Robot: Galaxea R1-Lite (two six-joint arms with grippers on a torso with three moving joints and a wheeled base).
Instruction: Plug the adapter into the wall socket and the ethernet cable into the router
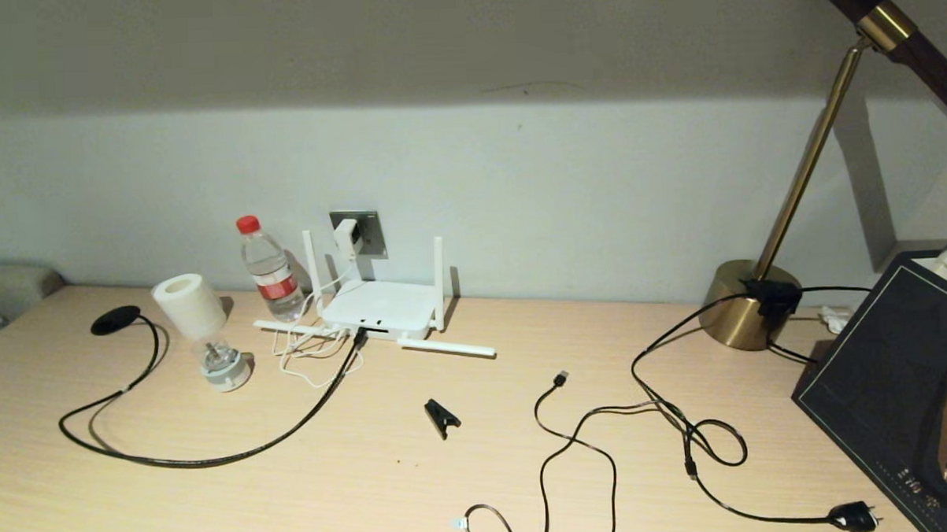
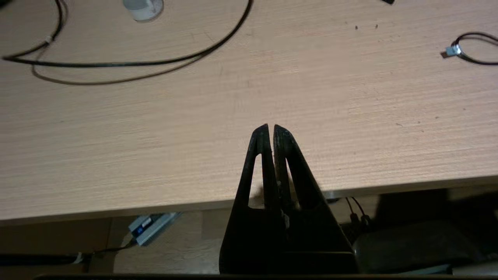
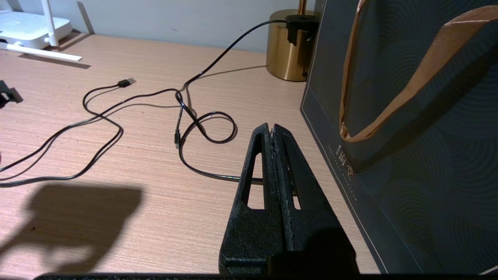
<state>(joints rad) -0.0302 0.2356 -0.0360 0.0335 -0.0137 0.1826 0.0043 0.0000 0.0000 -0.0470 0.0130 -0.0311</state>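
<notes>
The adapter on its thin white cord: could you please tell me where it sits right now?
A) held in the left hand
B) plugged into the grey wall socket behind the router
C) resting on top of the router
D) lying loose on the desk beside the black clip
B: in the head view the adapter sits against the wall socket, with its white cord hanging down toward the router.

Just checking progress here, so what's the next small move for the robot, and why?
Probably none beyond keeping both arms parked. The adapter already sits in the wall socket, and the ethernet cable runs into the router front. The left gripper and right gripper are shut and empty above the table.
</notes>
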